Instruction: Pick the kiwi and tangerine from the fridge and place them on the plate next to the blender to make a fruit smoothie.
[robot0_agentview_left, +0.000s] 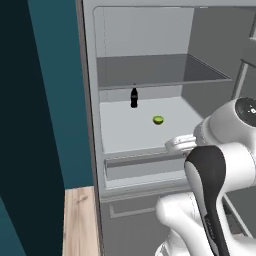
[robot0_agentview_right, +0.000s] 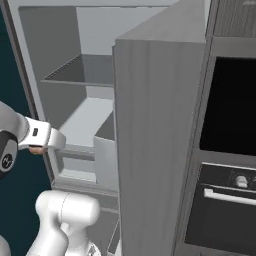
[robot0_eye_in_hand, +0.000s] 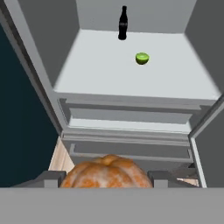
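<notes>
The tangerine (robot0_eye_in_hand: 106, 172) sits between the end effector (robot0_eye_in_hand: 106, 179) fingertips.

Tangerine (robot0_eye_in_hand: 106, 173) clamped between end effector (robot0_eye_in_hand: 106, 178) fingertips; kiwi (robot0_eye_in_hand: 141, 58) and dark bottle (robot0_eye_in_hand: 123, 23) on fridge (robot0_eye_in_hand: 39, 52) shelf.

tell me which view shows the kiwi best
The hand view: the kiwi sits unobstructed on the open fridge shelf, right of a dark bottle. The left base view also shows it on that shelf, smaller. In the right base view the fridge door blocks that part of the shelf.
</notes>
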